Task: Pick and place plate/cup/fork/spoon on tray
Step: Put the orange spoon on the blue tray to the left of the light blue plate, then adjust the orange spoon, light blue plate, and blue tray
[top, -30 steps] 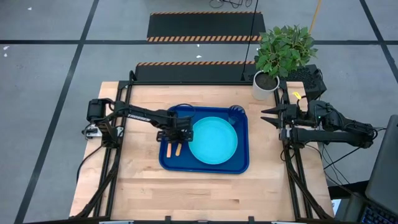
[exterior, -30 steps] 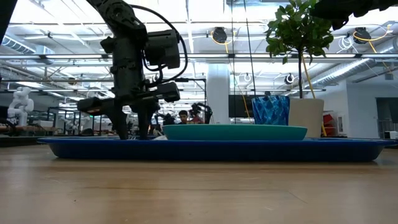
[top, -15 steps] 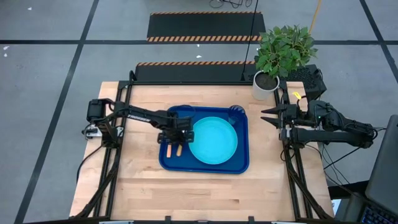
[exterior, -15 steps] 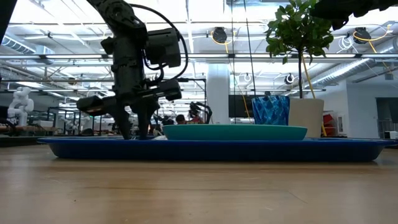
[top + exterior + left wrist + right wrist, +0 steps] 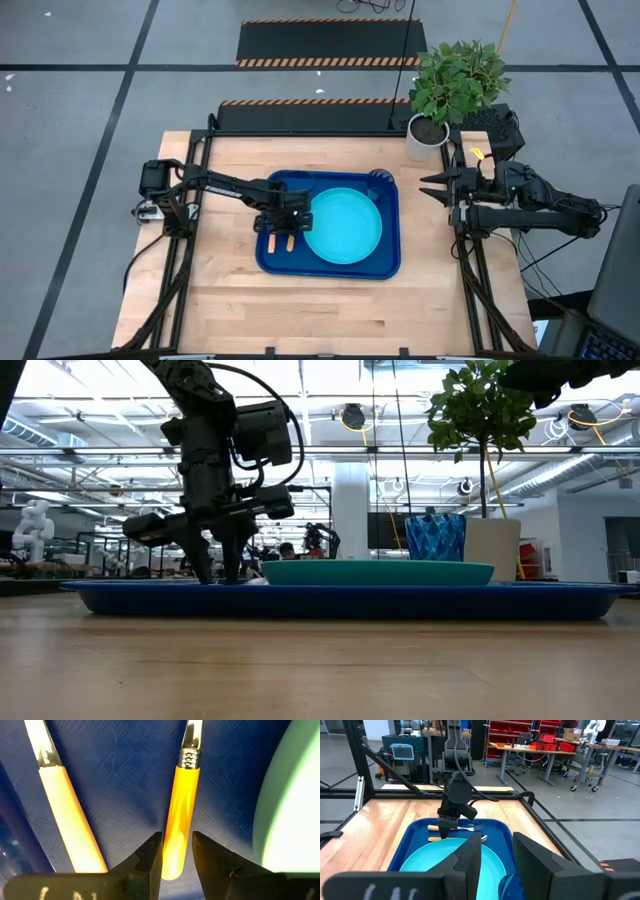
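The dark blue tray (image 5: 380,268) lies mid-table. On it rest the turquoise plate (image 5: 343,227) and, in the far right corner, the dark blue cup (image 5: 379,181). Left of the plate two orange-handled utensils lie side by side, handles toward the near edge: the fork (image 5: 271,241) and, nearer the plate, the spoon (image 5: 288,241). My left gripper (image 5: 176,855) stands over them, pointing steeply down, part open around the spoon's handle. My right gripper (image 5: 425,187) waits open and level past the tray's right side. My left gripper has the spoon's orange handle near its free end (image 5: 175,847) between its two fingers, which lie across the handle. The fingers (image 5: 208,565) come from above, slanting down from the table's left. The spoon's metal neck (image 5: 191,735) still lies along the tray floor.
A white pot with a green plant (image 5: 427,138) stands at the table's far right corner. Bare wood lies near and left of the tray. The plate's rim (image 5: 270,815) is close beside the spoon's handle, and the fork's handle (image 5: 70,820) lies on the other side.
My left gripper has stayed over the tray's left part and its fingers have drawn closer together around the spoon's handle. The spoon's handle has turned and shifted a little right; the fork, plate and cup lie where they were.
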